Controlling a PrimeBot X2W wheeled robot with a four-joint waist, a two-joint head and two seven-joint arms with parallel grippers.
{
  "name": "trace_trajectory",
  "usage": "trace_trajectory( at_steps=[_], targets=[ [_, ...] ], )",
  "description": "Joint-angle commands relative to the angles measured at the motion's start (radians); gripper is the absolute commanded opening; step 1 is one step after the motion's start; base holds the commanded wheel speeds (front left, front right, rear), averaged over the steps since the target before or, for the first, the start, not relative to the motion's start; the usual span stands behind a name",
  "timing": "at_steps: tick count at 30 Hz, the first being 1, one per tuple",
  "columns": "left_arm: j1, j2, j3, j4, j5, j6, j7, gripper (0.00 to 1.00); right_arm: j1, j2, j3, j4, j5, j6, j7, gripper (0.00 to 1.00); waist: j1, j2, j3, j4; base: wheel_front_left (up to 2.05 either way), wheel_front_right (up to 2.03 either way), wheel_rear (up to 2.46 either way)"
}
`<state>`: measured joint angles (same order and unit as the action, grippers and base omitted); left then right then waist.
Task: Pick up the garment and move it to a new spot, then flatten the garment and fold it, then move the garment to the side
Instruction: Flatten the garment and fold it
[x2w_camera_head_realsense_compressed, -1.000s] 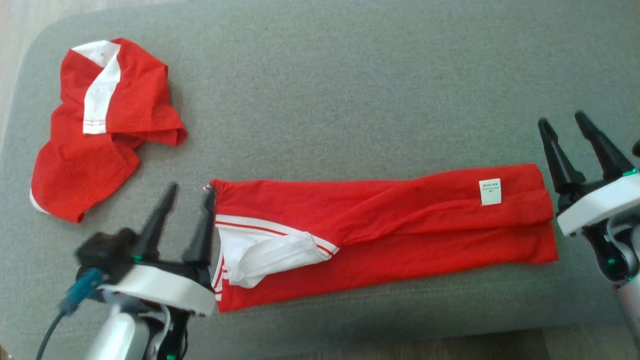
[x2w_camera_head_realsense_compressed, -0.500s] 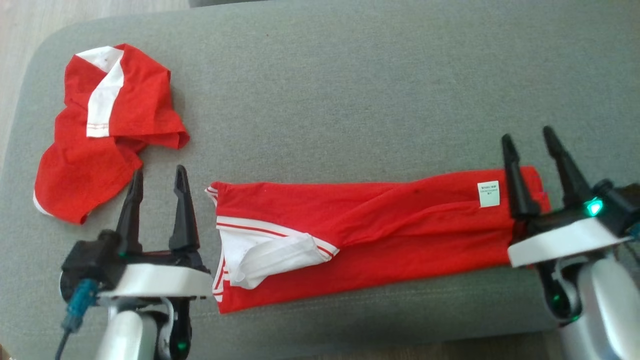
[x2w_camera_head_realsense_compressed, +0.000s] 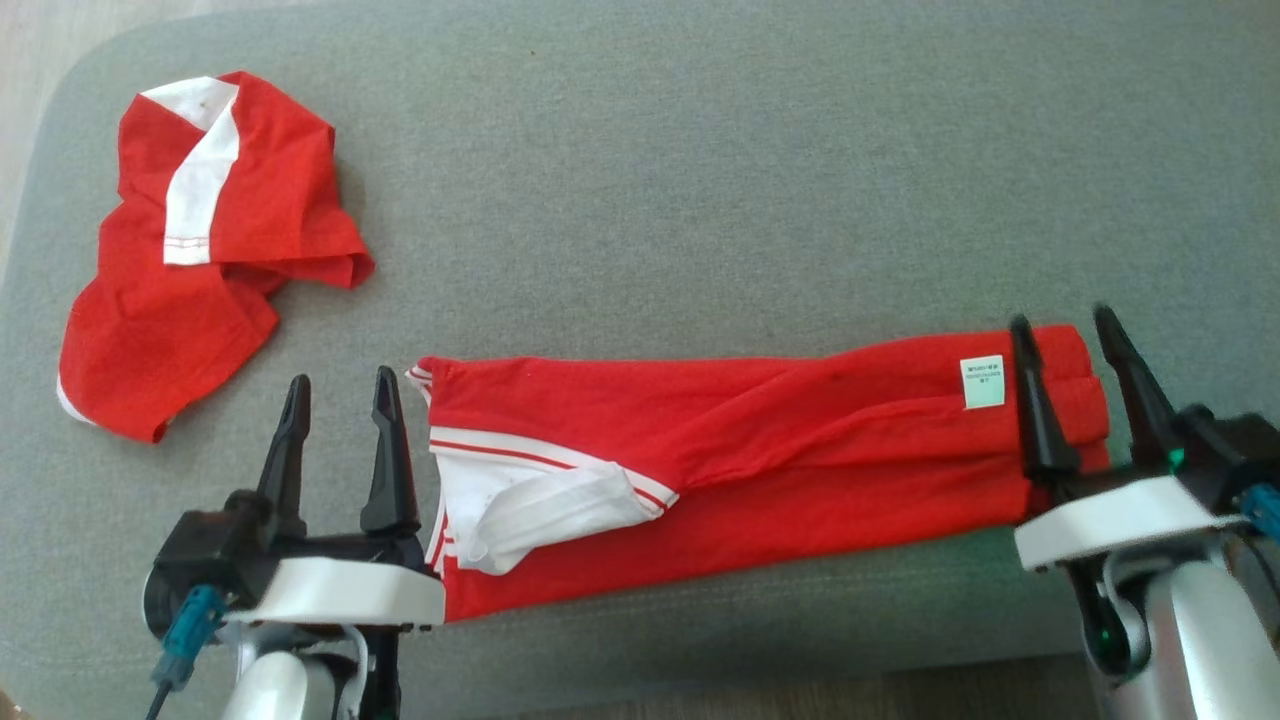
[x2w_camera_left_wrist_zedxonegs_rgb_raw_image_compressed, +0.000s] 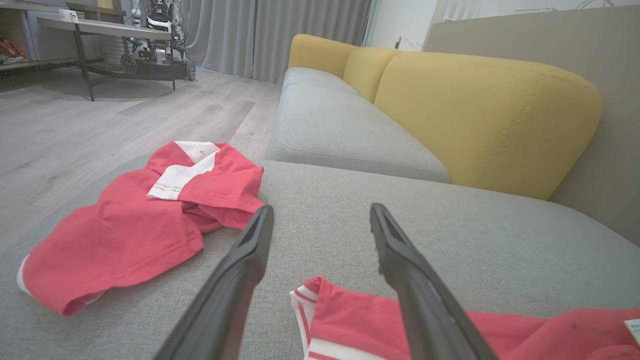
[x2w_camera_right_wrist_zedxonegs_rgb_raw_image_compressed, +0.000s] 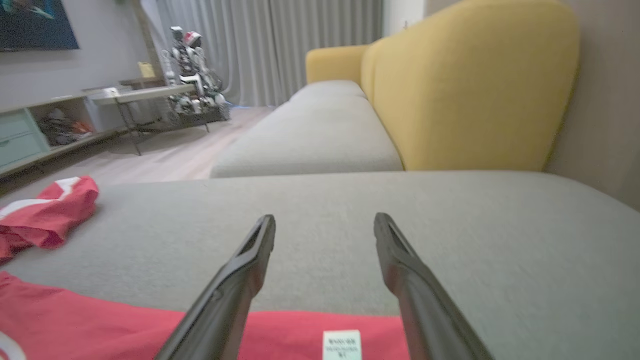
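The garment (x2w_camera_head_realsense_compressed: 800, 440) is red with white trim and lies folded into a long strip across the grey cushion (x2w_camera_head_realsense_compressed: 700, 200). A white tag (x2w_camera_head_realsense_compressed: 982, 382) shows near its right end. My left gripper (x2w_camera_head_realsense_compressed: 341, 382) stands open just off the strip's left end, fingers apart on bare cushion. In the left wrist view the left gripper (x2w_camera_left_wrist_zedxonegs_rgb_raw_image_compressed: 321, 210) has the garment's striped corner (x2w_camera_left_wrist_zedxonegs_rgb_raw_image_compressed: 350, 320) beneath its right finger. My right gripper (x2w_camera_head_realsense_compressed: 1062, 320) is open over the strip's right end. In the right wrist view the right gripper (x2w_camera_right_wrist_zedxonegs_rgb_raw_image_compressed: 325, 218) hovers above the garment (x2w_camera_right_wrist_zedxonegs_rgb_raw_image_compressed: 100, 320) and its tag (x2w_camera_right_wrist_zedxonegs_rgb_raw_image_compressed: 341, 345).
A second red and white garment (x2w_camera_head_realsense_compressed: 200, 250) lies crumpled at the cushion's far left, also seen as a red heap (x2w_camera_left_wrist_zedxonegs_rgb_raw_image_compressed: 150, 220) from the left wrist. A yellow sofa backrest (x2w_camera_left_wrist_zedxonegs_rgb_raw_image_compressed: 480, 115) rises beyond the cushion. The cushion's front edge (x2w_camera_head_realsense_compressed: 700, 670) runs close below the strip.
My left gripper has stayed near the garment's left corner and straightened. My right gripper has moved left and nearer, from beside the right end to over it. The garment lies as before.
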<state>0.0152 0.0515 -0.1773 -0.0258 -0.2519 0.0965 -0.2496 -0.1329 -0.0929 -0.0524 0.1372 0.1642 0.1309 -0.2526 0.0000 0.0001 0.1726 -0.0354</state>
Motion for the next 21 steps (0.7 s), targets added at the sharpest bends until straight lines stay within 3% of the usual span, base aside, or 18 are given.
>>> trace_trajectory(
  at_steps=[1, 9, 13, 21],
  targets=[
    [-0.042, -0.001, 0.037, -0.024, 0.001, 0.0, -0.012, 1.0, -0.012, 0.011, -0.01, 0.013, -0.01, 0.0, -0.009, 1.0, 0.0, -0.0001, 0.003, 0.0, 0.0, 0.0, 0.0],
    [-0.054, -0.001, 0.02, -0.005, -0.001, -0.008, -0.012, 1.0, -0.082, 0.041, -0.201, 0.268, 0.006, 0.0, 0.023, 1.0, 0.0, -0.0001, 0.027, -0.003, 0.0, 0.0, 0.0],
    [-0.068, -0.001, 0.021, 0.003, -0.002, -0.015, -0.012, 1.0, -0.124, 0.042, -0.224, 0.34, 0.054, 0.0, 0.044, 1.0, 0.0, -0.0001, 0.048, -0.002, 0.0, 0.0, 0.0],
    [-0.092, -0.001, 0.009, 0.003, -0.001, -0.013, -0.012, 1.0, -0.179, 0.042, -0.251, 0.445, 0.042, 0.0, 0.079, 1.0, 0.0, -0.0001, 0.079, 0.006, 0.0, 0.0, 0.0]
  ],
)
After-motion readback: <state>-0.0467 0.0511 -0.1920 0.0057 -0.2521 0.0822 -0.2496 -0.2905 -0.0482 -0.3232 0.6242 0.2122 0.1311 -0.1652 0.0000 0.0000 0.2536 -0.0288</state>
